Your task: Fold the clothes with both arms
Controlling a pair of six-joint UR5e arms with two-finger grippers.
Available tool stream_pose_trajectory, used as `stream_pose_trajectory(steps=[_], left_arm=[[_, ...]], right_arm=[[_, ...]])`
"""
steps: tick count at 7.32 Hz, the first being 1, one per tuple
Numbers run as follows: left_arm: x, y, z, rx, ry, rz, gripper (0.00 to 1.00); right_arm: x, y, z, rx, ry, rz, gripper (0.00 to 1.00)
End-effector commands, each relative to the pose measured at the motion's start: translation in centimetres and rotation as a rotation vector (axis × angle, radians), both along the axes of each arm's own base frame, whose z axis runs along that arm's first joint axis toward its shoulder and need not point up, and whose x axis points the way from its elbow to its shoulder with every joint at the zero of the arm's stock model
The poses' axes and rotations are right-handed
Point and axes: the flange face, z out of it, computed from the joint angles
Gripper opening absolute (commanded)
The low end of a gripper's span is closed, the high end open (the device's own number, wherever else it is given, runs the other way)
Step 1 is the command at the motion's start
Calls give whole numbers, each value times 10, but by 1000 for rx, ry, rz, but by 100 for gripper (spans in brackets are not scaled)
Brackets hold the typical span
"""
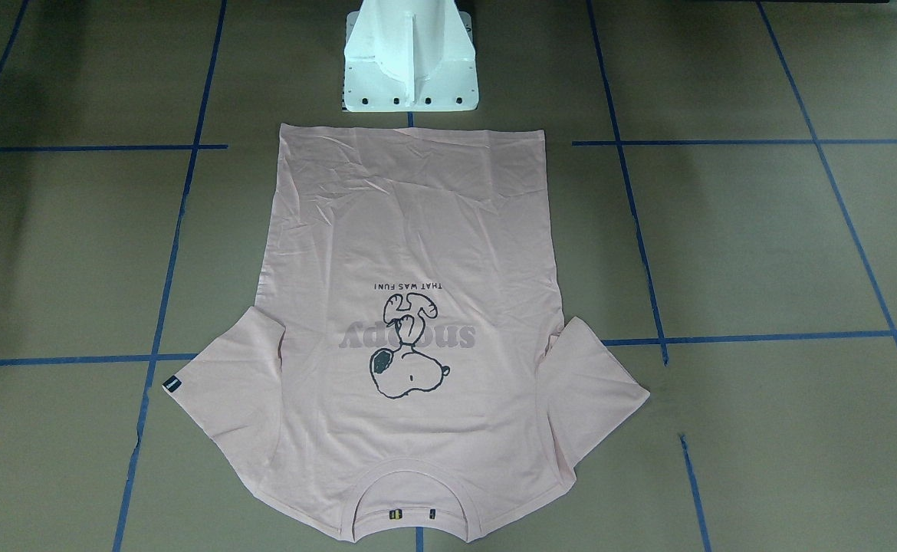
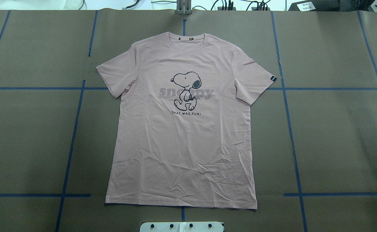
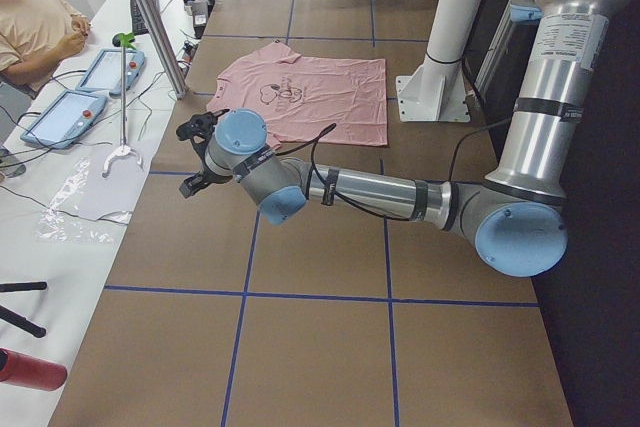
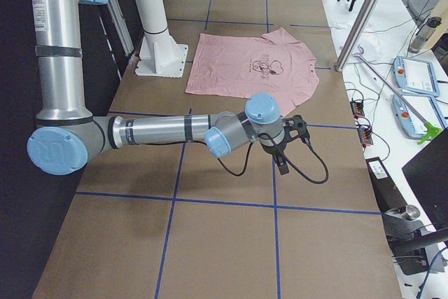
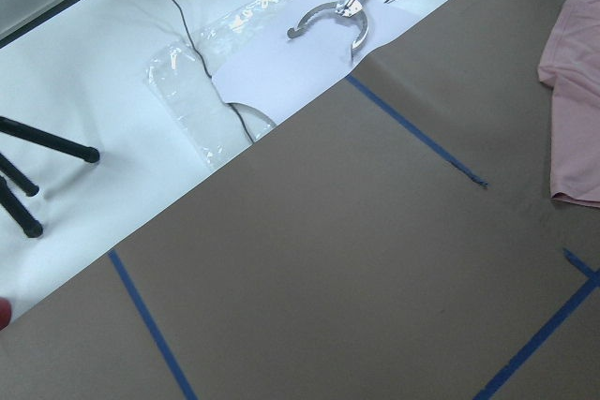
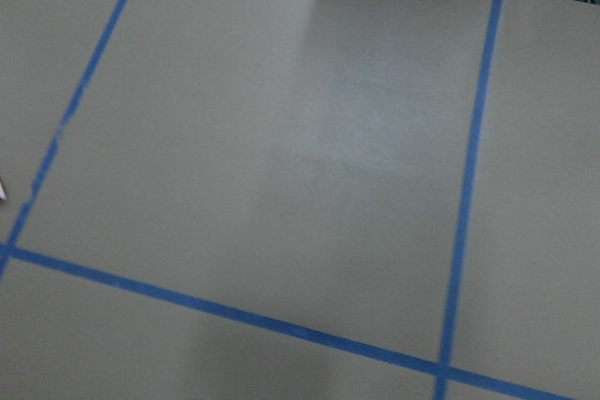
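T-shirt [image 2: 182,135] flat, long axis fwd from base [image 2: 182,226] (collar [image 2: 187,36] far, hem [image 2: 182,203] near).

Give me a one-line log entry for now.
T-shirt: flat, print up, unfolded | left gripper: off shirt, open | right gripper: off shirt, open

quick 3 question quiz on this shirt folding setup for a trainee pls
1. True or false: the T-shirt lies flat, print side up, with no fold made yet.
2. Relative to the white base, the collar points: A toward it; B away from it; C sideways.
3. Fill in: the black sleeve tag sits on the robot's ____ side.
Key: 1 true; 2 B; 3 right.
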Motion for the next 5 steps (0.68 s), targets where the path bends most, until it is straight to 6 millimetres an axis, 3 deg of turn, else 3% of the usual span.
stream_pose_trajectory(steps=[1,3,4,5], left_arm=[[39,2,1,1,3,55,100],[38,3,-2,3,6,51,100],[39,4,-5,10,8,52,100],[39,4,-4,7,7,51,100]], right_arm=[[-90,-23,-51,-108,-143,119,100],[-192,-25,-77,-120,-138,231,98],[-260,-22,-94,-120,-133,282,86],[-315,-30,-102,-108,-111,329,75]])
